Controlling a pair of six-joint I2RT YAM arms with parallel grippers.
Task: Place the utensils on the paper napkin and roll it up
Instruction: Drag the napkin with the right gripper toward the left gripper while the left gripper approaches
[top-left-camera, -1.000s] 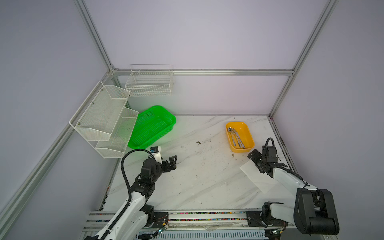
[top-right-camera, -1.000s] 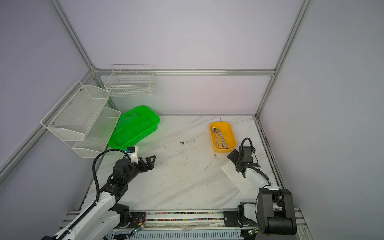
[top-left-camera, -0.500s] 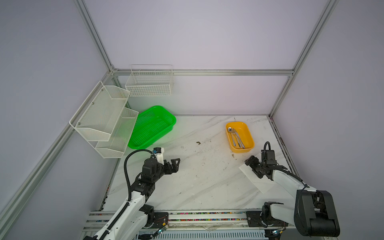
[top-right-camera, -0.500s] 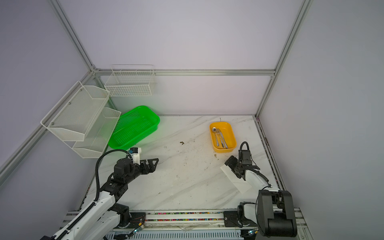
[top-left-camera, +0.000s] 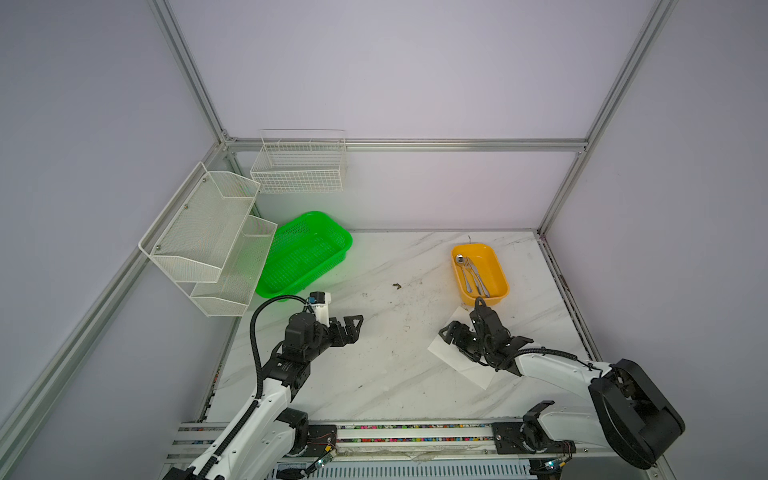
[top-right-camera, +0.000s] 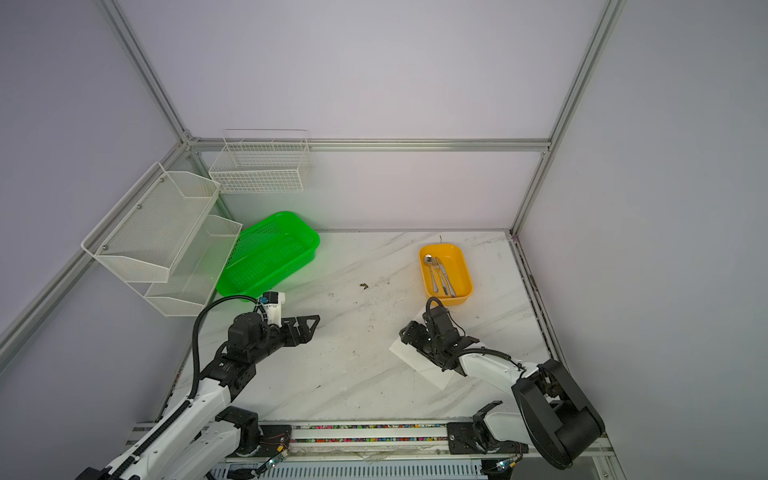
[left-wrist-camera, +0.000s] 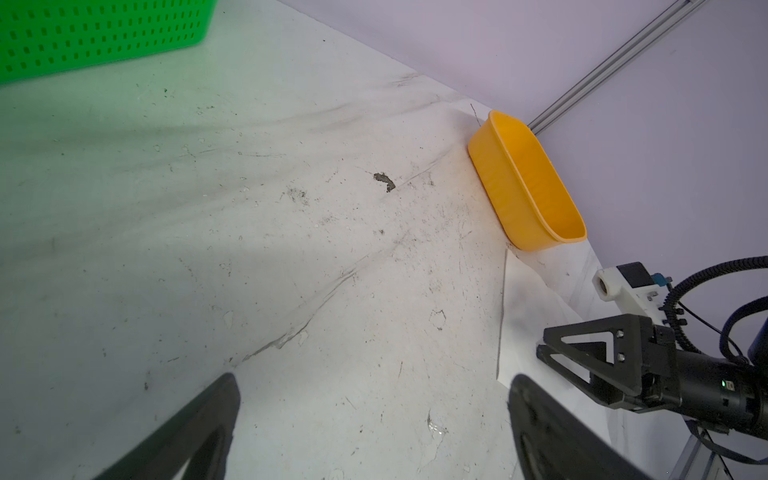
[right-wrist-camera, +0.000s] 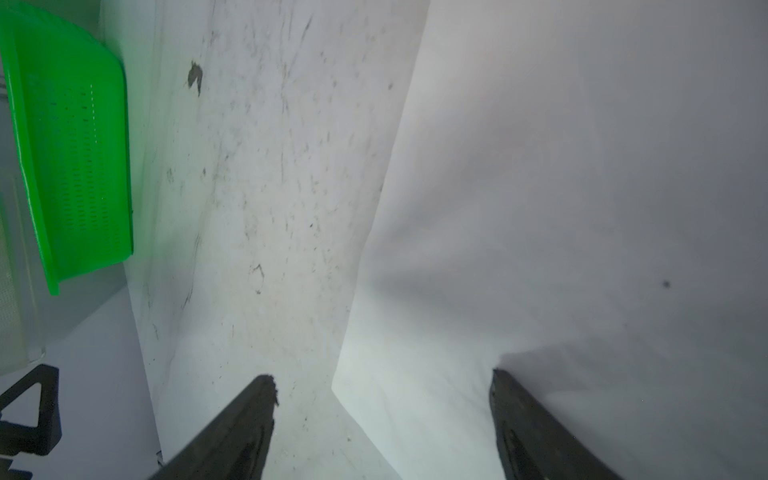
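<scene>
Right end effector (top-right-camera: 409, 332) hangs over paper napkin (top-right-camera: 409, 354); utensils (top-right-camera: 440, 276) lie in yellow tub (top-right-camera: 457, 268).

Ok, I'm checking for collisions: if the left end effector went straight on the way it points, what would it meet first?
Probably the bare tabletop: the open left end effector seems angled down at it, with the yellow tub and paper napkin off to one side.

left arm (top-left-camera: 266, 399): rises from the front rail, elbow bent, forearm angled inward.
left gripper (top-left-camera: 358, 326): raised, pointing toward the middle, jaws spread wide, holding nothing.
right arm (top-left-camera: 552, 368): stretched low, forearm slanting inward.
right gripper (top-left-camera: 451, 336): low, tilted down, jaws apart, nothing clamped between them.
</scene>
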